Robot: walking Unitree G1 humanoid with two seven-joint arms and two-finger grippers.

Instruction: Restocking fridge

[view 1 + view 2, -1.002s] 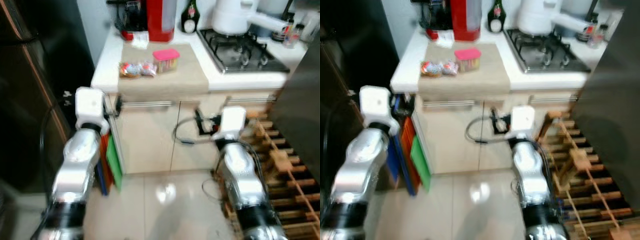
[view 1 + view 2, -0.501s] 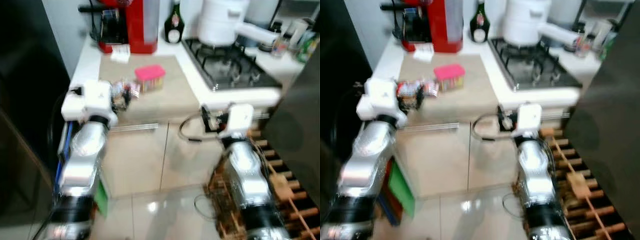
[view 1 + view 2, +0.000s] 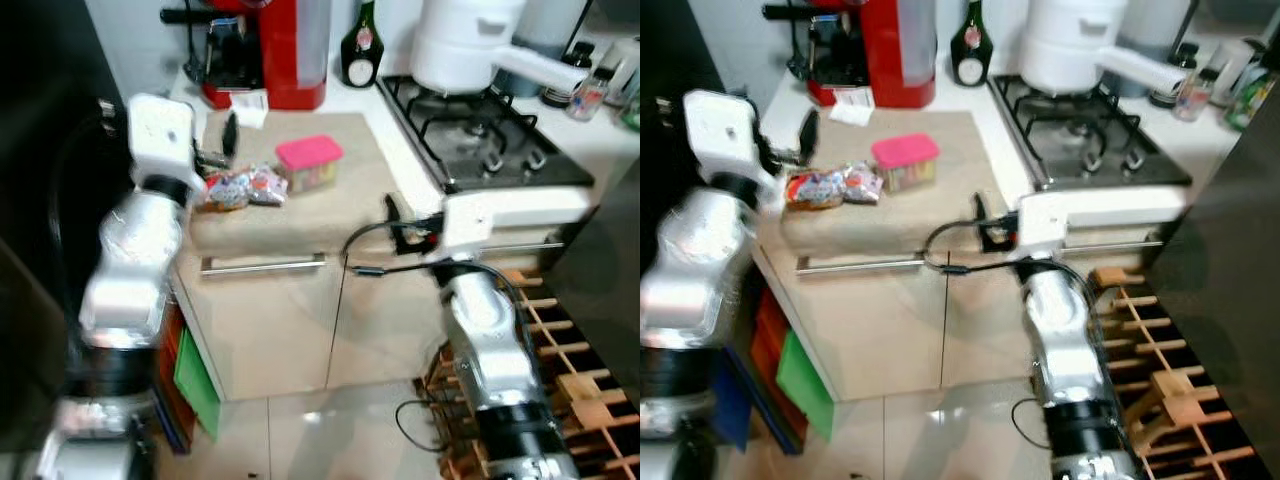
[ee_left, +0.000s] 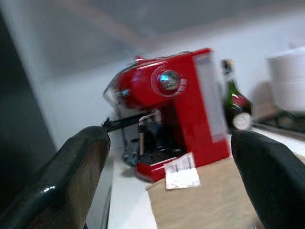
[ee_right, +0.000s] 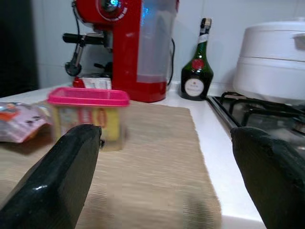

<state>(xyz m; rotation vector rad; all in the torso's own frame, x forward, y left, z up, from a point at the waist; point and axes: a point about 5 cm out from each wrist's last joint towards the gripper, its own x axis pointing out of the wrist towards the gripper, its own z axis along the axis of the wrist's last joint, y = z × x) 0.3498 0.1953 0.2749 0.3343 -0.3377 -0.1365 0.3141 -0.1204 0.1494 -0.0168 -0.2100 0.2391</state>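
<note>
Left eye view. White counter (image 3: 400,150) with a beige mat (image 3: 340,200). On the mat: a clear tub with a pink lid (image 3: 309,163), and at its 9 o'clock, just beside it, a bag of wrapped snacks (image 3: 236,188). At 12 o'clock from the tub stand a red coffee machine (image 3: 270,50) and a dark green bottle (image 3: 360,50). At 3 o'clock, a gas hob (image 3: 480,140) bearing a white pot (image 3: 465,45). The left gripper (image 3: 222,145) is raised over the mat's far left corner, fingers spread, nothing between them. The right arm (image 3: 480,310) reaches to the counter's front edge.

Right eye view. Same scene. The right gripper (image 3: 985,222) sits at the mat's near right edge, at 5 o'clock from the tub. A wooden rack (image 3: 1160,390) stands on the floor at 4 o'clock.

Left wrist view. Two black fingers (image 4: 66,181) spread wide, nothing held. Between them, the red coffee machine with a small paper card (image 4: 180,174) at its foot, and the green bottle beyond.

Right wrist view. Fingers (image 5: 62,181) spread wide, holding nothing. The pink-lidded tub stands beyond the left finger on the mat, the snack bag beside it, the pot on the hob further off.
</note>
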